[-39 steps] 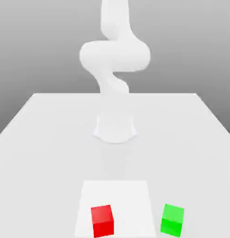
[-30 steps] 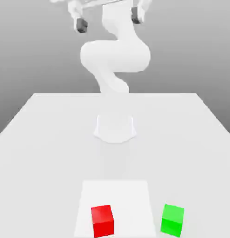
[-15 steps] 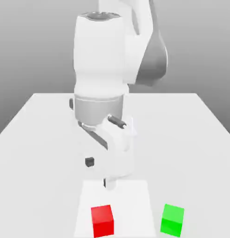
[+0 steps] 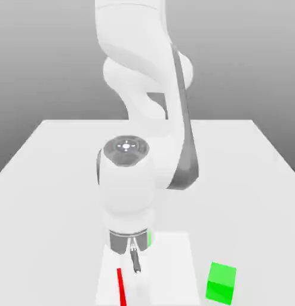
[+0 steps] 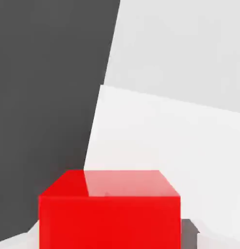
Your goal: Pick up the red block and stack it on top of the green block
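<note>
We're at the approach stage — the arm has swung down over the red block (image 4: 121,288) and hides most of it in the exterior view; just a thin red sliver shows beside the end effector (image 4: 135,263). The hand view has the red block (image 5: 110,209) close up, sitting flat on the surface (image 5: 190,97), not lifted. Whether the end effector is wide or narrow we can't tell; a dark bit shows at the block's lower corner in the hand view, prob. a finger, but unclear.

Green block (image 4: 221,282) sits on the surface (image 4: 54,167) well apart from the red block, toward the exterior view's right, top face bare.

Risks, as we judge them:
- Block looks off-centre in the hand view, so closing w/o correcting could clip an edge and skew or push it instead of gripping.
- Descending too far w/ a finger over the top face would jam it into the surface.
- A skewed grip means a crooked placement later, and the red block could slide off the green one.

Around: the lighter square patch (image 4: 168,263) under the red block, otherwise nothing btw. the two blocks. The arm's own bulk blocks our exterior sight of the grasp.
</note>
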`<state>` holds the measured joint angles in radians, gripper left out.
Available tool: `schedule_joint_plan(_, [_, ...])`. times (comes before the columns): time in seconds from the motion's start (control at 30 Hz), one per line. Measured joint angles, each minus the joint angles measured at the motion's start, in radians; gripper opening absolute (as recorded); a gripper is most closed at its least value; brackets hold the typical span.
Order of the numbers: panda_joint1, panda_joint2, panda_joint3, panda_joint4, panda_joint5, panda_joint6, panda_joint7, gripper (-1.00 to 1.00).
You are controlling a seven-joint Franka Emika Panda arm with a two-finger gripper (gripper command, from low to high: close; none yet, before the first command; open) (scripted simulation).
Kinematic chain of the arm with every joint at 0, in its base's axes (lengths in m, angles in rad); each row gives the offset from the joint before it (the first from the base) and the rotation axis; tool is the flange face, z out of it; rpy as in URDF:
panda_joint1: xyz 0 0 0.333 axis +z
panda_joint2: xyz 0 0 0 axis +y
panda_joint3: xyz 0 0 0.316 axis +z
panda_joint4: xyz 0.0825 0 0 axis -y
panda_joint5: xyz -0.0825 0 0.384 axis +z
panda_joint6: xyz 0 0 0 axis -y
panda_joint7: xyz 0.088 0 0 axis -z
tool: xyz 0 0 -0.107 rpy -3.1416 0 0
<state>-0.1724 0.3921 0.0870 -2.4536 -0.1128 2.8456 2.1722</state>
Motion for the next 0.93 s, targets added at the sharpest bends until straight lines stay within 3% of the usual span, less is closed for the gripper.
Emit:
schedule_joint_plan(0.23, [-0.007,-0.181,0.041,-0.027,0.055,-0.155,-0.007,-1.0])
schedule_joint_plan(0.63, [0.206,-0.257,0.155,-0.007,0.054,-0.252,0.467,-1.0])
schedule_joint_plan(0.8, [0.253,-0.119,0.121,0.003,-0.024,-0.129,0.562,-1.0])
schedule_joint_plan(0.83, [0.258,-0.098,0.114,0.004,-0.035,-0.11,0.571,1.0])
schedule_joint_plan(0.93, [0.258,-0.098,0.114,0.004,-0.035,-0.11,0.571,1.0])
